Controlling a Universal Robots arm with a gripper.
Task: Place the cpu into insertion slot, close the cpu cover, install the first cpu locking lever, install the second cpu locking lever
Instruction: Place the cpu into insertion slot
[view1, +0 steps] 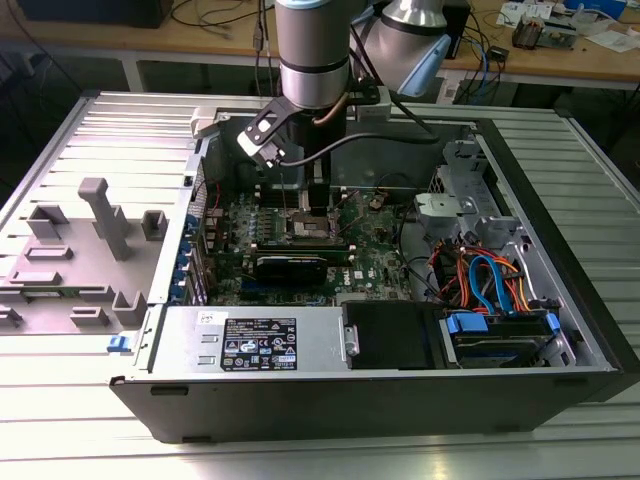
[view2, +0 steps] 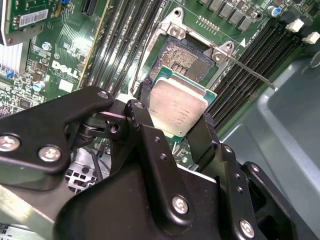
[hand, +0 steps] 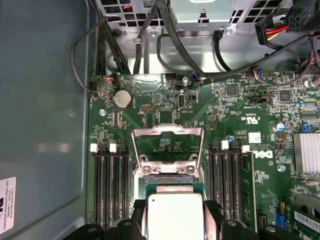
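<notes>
Gripper (view2: 175, 114): fingers clamped on two opposite edges of the cpu (view2: 178, 106).
Cpu: lifted, just above the insertion slot (view2: 186, 59), mid motherboard (hand: 240, 120).
Cpu cover (hand: 167, 131): flipped open.
Insertion slot: pin field exposed.

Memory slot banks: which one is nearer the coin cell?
The bank beside the grey chassis wall; the other bank sits toward the heatsink.

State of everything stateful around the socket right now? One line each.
gripper: shut on the cpu
cpu: held between the fingers, not yet in the insertion slot
insertion slot: empty, pin field exposed
cpu cover: swung open, off the slot
locking lever: released, not latched
</notes>
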